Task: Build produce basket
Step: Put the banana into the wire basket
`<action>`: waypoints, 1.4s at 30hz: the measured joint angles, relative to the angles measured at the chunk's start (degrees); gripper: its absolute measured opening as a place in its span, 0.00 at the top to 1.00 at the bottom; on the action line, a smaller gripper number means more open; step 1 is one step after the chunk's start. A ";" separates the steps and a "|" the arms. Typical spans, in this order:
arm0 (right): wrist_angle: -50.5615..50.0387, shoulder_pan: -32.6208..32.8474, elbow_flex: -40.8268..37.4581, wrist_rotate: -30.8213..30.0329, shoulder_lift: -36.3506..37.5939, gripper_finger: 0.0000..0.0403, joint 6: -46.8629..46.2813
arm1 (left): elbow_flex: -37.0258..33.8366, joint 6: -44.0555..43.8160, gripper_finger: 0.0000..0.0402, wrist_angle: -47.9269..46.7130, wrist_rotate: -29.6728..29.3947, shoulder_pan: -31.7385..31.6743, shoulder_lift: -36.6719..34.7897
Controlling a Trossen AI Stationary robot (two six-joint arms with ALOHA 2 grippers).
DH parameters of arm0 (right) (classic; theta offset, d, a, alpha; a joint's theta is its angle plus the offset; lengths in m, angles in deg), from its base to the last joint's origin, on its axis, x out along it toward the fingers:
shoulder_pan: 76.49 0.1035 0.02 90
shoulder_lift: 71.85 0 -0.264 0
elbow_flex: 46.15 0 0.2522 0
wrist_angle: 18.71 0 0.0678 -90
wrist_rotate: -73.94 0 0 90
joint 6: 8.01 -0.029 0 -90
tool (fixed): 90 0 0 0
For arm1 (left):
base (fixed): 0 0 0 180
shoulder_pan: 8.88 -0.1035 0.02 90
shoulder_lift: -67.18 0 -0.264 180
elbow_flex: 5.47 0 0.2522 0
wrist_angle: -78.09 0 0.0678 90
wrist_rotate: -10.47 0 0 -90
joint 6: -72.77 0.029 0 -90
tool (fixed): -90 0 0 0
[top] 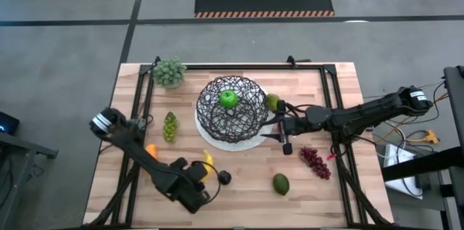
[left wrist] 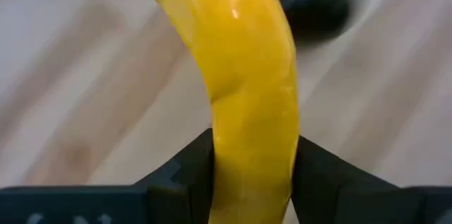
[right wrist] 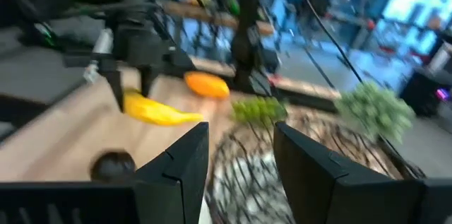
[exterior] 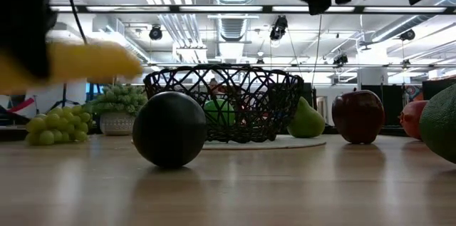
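The black wire basket (top: pixel 232 110) stands on a white plate (top: pixel 217 141) mid-table, with a green apple (top: pixel 228 99) inside. My left gripper (top: pixel 199 175), near the table's near edge, is shut on the yellow banana (top: pixel 209 163). The dark plum (top: pixel 225 178) lies just right of it. My right gripper (top: pixel 279 125) hovers open beside the basket's right rim. The orange carrot (top: pixel 151 149), dark red grapes (top: pixel 315 161), avocado (top: pixel 281 183) and red apple (exterior: pixel 358 115) lie on the table. My left gripper pinches the banana near one end (left wrist: pixel 251 146) between its two fingers (left wrist: pixel 187 178), which lie across it. The fingers come from above, pointing down. The banana is lifted clear of the table (exterior: pixel 71 65) and juts out roughly level from the fingers.
Green grapes (top: pixel 170 125) lie left of the basket and a pale leafy cluster (top: pixel 170 72) sits at the far left. A pear-like green fruit (top: pixel 272 101) rests by the basket's right side. Bare wood lies between the plum and the avocado.
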 joint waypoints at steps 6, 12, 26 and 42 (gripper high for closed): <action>11.81 0.00 -2.28 5.39 -1.82 0.63 -4.30 | 0.38 14.89 0.67 5.61 -21.21 2.89 -5.29; 20.51 0.12 0.38 10.33 -10.33 0.61 -13.34 | 0.13 31.25 0.67 11.25 -33.74 2.81 -6.23; 20.45 2.01 15.83 12.47 -25.89 0.37 -16.96 | -0.52 45.89 0.67 17.73 -47.59 1.75 -6.07; 20.15 1.88 30.10 16.07 -37.19 0.44 -18.10 | -0.60 46.04 0.67 17.74 -48.91 -2.38 -6.11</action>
